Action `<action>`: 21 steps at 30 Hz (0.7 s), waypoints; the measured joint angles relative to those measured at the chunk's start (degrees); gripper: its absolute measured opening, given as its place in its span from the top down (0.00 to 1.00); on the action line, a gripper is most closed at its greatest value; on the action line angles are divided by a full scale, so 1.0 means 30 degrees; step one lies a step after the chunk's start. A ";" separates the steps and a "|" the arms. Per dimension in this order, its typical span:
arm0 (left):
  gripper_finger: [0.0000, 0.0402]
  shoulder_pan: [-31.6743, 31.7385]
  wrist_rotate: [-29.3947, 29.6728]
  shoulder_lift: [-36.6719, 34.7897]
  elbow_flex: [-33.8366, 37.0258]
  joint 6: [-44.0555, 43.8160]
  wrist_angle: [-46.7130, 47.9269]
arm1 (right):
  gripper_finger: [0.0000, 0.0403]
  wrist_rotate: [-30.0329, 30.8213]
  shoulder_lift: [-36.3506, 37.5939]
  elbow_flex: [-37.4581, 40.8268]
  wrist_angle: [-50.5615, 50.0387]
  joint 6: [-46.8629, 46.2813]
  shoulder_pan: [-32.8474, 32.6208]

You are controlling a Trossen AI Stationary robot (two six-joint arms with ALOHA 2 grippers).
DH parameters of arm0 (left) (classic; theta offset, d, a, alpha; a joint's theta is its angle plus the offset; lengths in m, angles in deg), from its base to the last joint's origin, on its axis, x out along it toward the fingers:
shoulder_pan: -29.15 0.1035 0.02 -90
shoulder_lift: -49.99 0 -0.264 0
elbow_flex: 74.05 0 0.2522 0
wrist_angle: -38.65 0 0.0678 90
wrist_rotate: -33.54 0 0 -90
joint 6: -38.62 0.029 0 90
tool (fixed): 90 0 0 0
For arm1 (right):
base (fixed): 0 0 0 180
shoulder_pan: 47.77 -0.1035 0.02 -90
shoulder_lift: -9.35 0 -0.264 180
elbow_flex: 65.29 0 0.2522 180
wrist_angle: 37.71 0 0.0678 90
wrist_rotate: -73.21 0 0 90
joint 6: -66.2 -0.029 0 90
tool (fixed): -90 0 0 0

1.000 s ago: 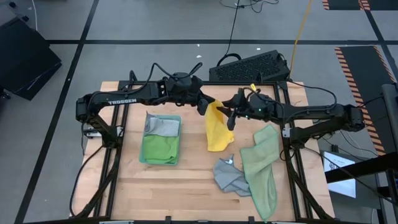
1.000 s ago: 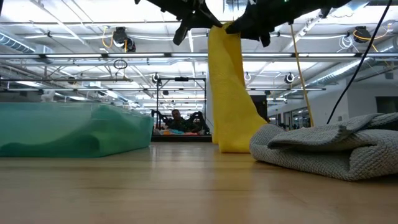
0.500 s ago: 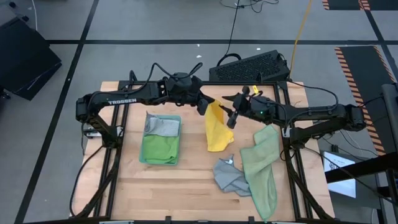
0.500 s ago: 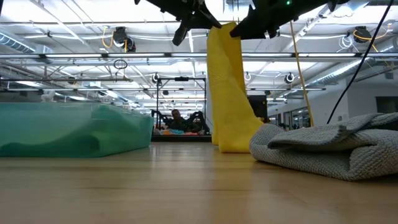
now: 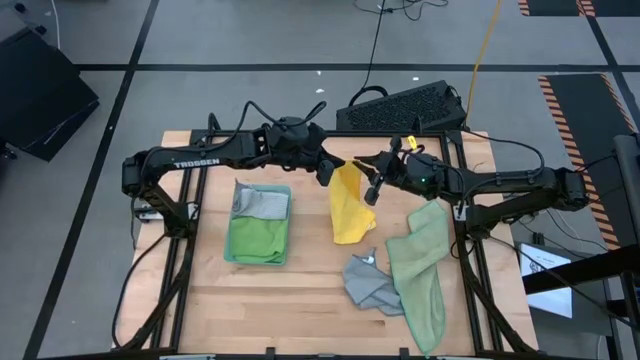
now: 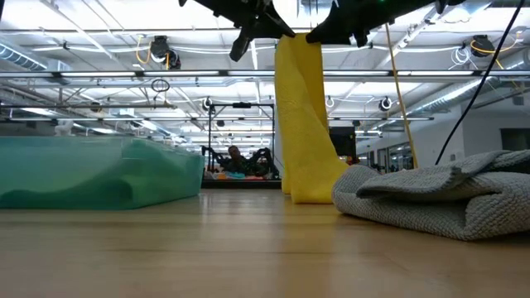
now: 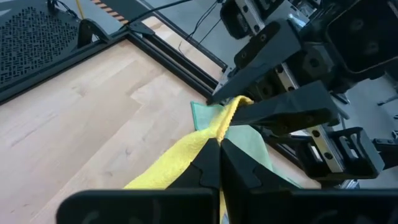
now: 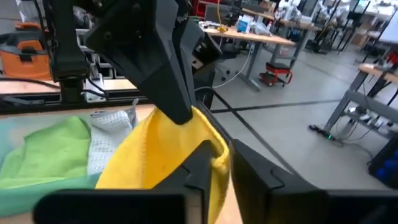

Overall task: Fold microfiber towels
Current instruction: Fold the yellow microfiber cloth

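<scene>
Nearest in the low view lies a nubby grey towel (image 6: 439,203), crumpled on the wooden table (image 6: 248,257). Behind it, the soft yellow towel (image 6: 305,124) hangs long-axis vertical, its lower end touching the wood. The left gripper (image 5: 328,170) pinches its top edge, fingers closed on cloth; the right gripper is still closing on it. Only the high view shows both the sage towel (image 5: 420,265) and the tray (image 5: 259,222) of folded cloths.
</scene>
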 joint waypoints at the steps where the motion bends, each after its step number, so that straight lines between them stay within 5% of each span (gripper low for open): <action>1: 0.99 0.0000 0.0000 0.0000 0.0000 0.0083 0.0000 | 0.90 -0.0007 0.0000 0.0000 -0.0072 -0.0294 0.0000; 12: 0.91 0.0233 0.0332 0.0005 0.0000 0.1675 -0.0030 | 1.00 -0.0561 0.0219 -0.0919 -0.1482 -0.3836 0.0000; 21: 0.60 0.0713 0.1987 -0.0233 0.0007 0.4856 0.1572 | 1.00 -0.1052 0.0081 -0.6413 -1.2990 -0.7907 0.0086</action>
